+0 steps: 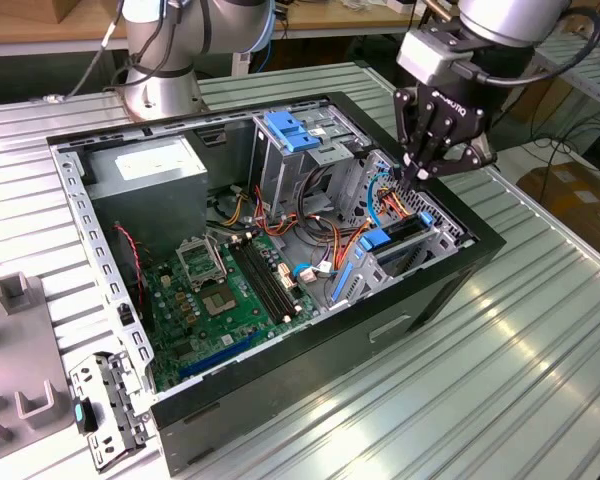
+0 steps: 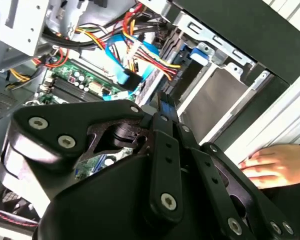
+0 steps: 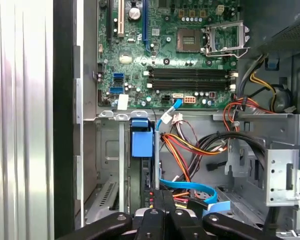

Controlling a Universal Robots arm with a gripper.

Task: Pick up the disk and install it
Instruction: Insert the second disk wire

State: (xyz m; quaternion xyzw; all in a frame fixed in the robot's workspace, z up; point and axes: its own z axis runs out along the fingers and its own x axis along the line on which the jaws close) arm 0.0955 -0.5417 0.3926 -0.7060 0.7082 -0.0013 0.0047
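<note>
Presently, findings run from the exterior view's left to its right.
Power-supply box [image 1: 145,170]: grey, white sticker, in the far-left corner of the open computer case [image 1: 460,275].
Motherboard [image 1: 220,295]: green, flat on the case floor.
Blue latch [image 1: 293,130]: atop the metal cage [image 1: 310,165].
Disk [image 1: 400,237]: on edge in the drive bay at the case's right end, blue rail end showing; in the first wrist view its dark edge [image 3: 146,175] runs below a blue tab.
Gripper [image 1: 416,176]: fingers together, tips low over the bay just above the disk; contact cannot be told.
Second wrist view: a hand [image 2: 277,167] rests by the case's outer wall.
First wrist view: memory slots, processor socket.
</note>
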